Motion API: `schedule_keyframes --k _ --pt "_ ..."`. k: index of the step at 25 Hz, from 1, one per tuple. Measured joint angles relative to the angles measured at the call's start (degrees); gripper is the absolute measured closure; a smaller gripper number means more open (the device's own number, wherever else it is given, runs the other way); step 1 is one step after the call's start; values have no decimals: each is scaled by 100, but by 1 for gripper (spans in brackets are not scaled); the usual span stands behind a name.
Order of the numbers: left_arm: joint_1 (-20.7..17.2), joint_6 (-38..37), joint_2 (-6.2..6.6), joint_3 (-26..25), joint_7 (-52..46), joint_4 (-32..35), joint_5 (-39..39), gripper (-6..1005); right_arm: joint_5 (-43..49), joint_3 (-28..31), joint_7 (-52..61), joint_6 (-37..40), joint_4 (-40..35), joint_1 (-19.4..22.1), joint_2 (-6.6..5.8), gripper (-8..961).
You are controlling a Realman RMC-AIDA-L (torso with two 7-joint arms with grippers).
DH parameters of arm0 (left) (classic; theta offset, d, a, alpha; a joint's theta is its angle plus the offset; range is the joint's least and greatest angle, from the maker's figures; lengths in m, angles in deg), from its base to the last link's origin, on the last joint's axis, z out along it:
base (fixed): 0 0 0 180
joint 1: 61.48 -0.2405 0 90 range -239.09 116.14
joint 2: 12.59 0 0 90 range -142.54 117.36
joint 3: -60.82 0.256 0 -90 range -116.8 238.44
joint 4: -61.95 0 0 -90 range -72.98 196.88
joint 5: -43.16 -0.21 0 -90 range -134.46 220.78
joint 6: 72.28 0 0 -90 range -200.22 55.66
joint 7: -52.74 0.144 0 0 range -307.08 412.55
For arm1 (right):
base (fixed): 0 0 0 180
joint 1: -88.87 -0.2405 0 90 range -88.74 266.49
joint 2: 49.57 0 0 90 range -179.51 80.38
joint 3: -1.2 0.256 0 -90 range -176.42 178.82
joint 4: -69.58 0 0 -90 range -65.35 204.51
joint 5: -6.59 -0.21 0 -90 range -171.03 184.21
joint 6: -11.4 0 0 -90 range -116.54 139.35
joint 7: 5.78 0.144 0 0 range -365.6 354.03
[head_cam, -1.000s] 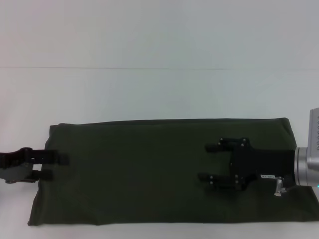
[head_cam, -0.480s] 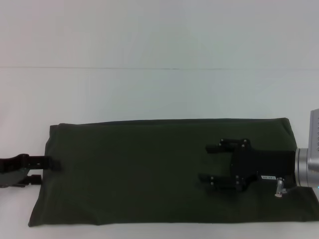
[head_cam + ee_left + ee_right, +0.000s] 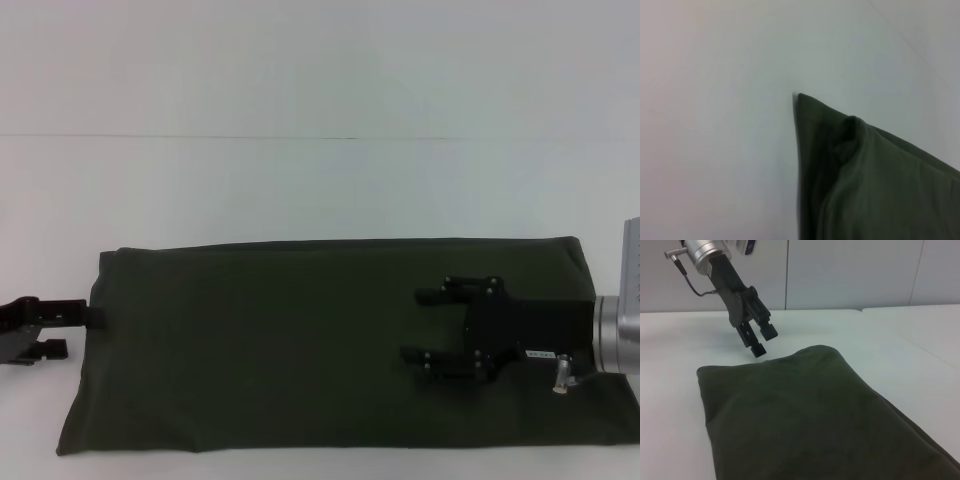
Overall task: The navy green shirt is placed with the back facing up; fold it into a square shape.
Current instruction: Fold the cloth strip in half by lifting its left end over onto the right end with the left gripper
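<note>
Across the white bench (image 3: 300, 190) lies the navy green shirt (image 3: 300, 340), folded into a long dark band running side to side along the near edge, plain side up, with one corner puffed up at its left end. Over its right half hangs the right gripper (image 3: 425, 325), pointing left just above the cloth, jaws spread apart and holding nothing. At the shirt's left end sits the left gripper (image 3: 70, 330), tips at the cloth's edge, jaws parted and empty.
</note>
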Motion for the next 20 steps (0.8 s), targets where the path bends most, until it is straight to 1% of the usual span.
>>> schedule_keyframes --k 8,12,20 --pt "-4 101 -18 50 -31 -34 -73 139 0 0 -16 -59 21 -23 -2 188" --pt "1 136 -57 53 -33 -40 -173 140 4 0 -18 -90 28 -24 3 188" --pt "-6 201 -69 54 -15 -61 -180 139 5 0 -20 -101 33 -18 7 189"
